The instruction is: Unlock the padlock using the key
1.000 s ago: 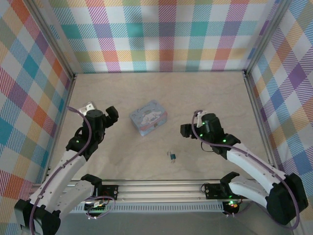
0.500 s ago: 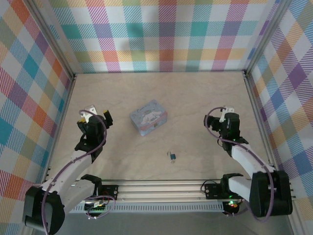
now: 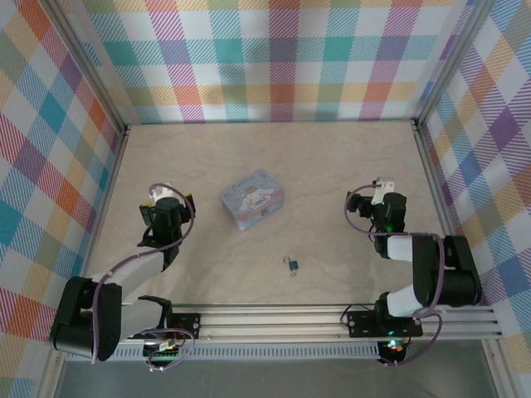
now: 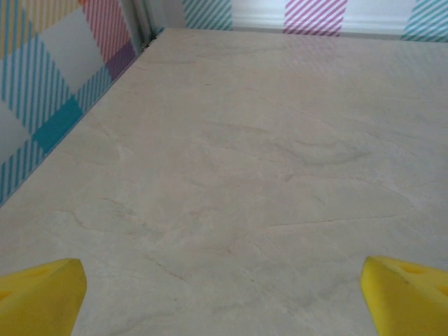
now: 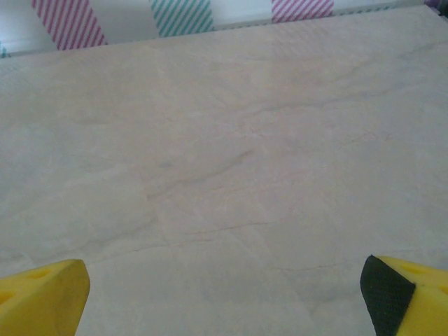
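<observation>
The padlock (image 3: pixel 292 264), tiny with a dark blue body and a thin silvery shackle, lies on the table near the front middle, between the two arms. A pale sliver at its near end may be the key, but it is too small to tell. My left gripper (image 3: pixel 163 194) sits folded back at the left, well away from the padlock. In the left wrist view the left gripper (image 4: pixel 224 301) is open, with its yellow fingertips (image 4: pixel 42 297) wide apart over bare table. My right gripper (image 3: pixel 382 187) is folded back at the right. The right gripper (image 5: pixel 224 301) is likewise open and holds nothing.
A light blue cartoon-print tin box (image 3: pixel 252 198) stands behind the padlock, left of centre. Checked walls (image 3: pixel 274 58) close the table at the back and both sides. An aluminium rail (image 3: pixel 274 319) runs along the near edge.
The right arm has drawn back from the middle and folded in toward its own side, while the left gripper has mostly come lower. The right jaws have spread a little wider. The padlock and the tin box have not moved.
</observation>
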Action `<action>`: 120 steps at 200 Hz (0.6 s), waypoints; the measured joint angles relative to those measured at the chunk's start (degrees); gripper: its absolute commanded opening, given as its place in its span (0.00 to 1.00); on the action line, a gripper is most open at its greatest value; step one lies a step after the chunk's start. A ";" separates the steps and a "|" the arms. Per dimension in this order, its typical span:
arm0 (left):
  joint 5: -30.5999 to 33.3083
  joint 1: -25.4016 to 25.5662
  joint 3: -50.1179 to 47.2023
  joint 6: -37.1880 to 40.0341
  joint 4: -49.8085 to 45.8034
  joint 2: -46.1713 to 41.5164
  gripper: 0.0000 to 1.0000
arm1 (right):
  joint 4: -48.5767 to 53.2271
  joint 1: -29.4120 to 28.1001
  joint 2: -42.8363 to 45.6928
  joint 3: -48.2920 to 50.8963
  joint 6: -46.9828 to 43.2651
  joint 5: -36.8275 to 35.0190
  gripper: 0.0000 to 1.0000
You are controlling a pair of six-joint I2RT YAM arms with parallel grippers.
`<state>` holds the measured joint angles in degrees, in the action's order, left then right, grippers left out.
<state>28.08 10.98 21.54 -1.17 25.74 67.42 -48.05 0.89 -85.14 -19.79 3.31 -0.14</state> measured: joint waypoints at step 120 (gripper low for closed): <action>-11.15 -3.43 -0.70 1.88 21.70 22.27 1.00 | 0.11 0.50 -3.10 -2.21 -0.79 2.19 1.00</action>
<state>16.93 7.55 20.84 0.71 47.44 89.69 -47.94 1.39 -88.25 -22.00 2.52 2.04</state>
